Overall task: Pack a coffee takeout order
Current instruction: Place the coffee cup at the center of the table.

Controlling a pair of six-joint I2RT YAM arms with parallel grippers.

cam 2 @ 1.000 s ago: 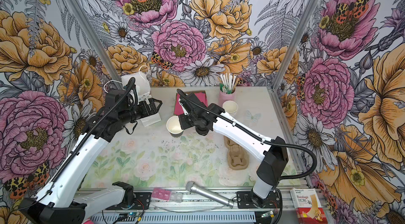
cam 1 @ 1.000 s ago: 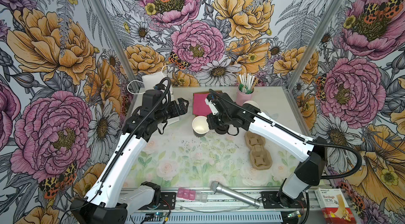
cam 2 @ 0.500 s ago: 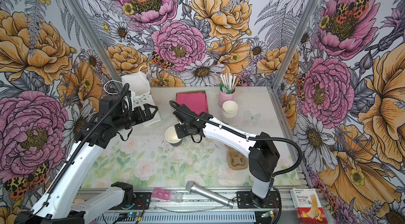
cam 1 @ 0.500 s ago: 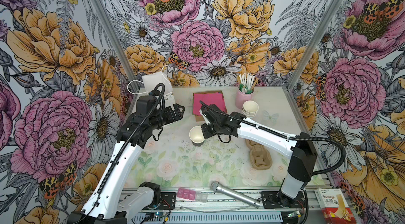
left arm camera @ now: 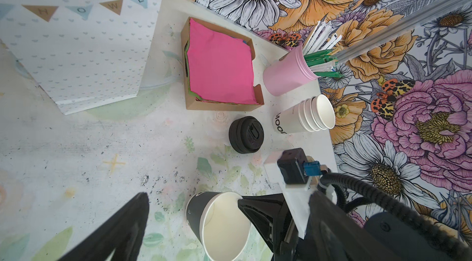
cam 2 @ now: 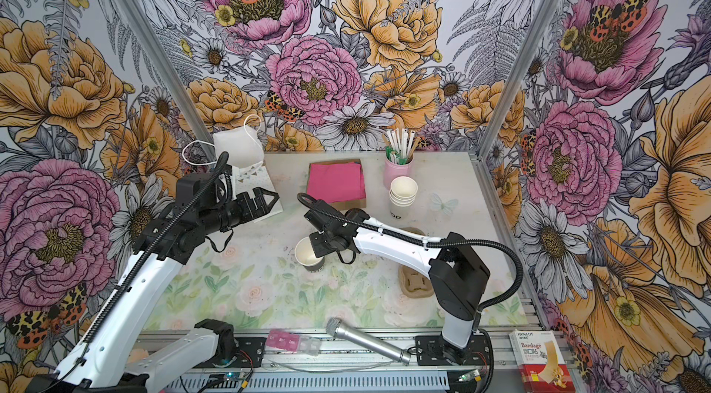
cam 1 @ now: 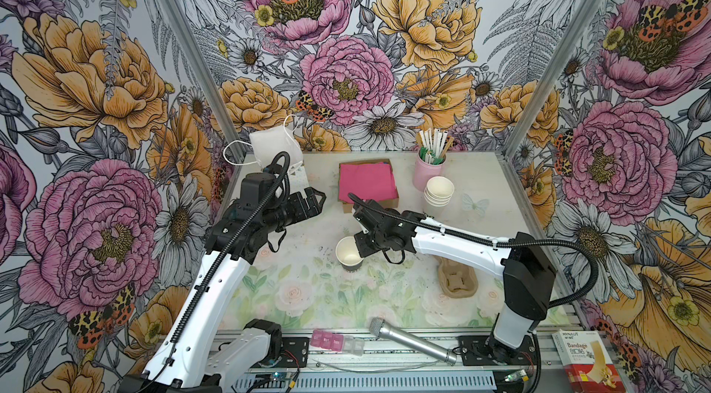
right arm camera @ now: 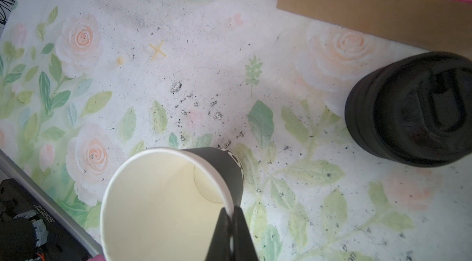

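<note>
R gripper [right arm camera: 231, 217] is clamped on the rim of the paper cup [cam 1: 349, 256] mid-table (dark outside, white inside). L gripper [cam 1: 316, 200] hangs wide open nr the gift bag [left arm camera: 76, 42]. The black lid [left arm camera: 246, 134] sits just beside the pink napkin [cam 1: 367, 181].

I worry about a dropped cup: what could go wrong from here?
The right gripper has its fingers shut on one spot of the rim of the dark-walled, white-lined paper cup; it could swing, slip or crease there. The round black plastic lid stands close by the right arm; a sweep might knock it.
</note>
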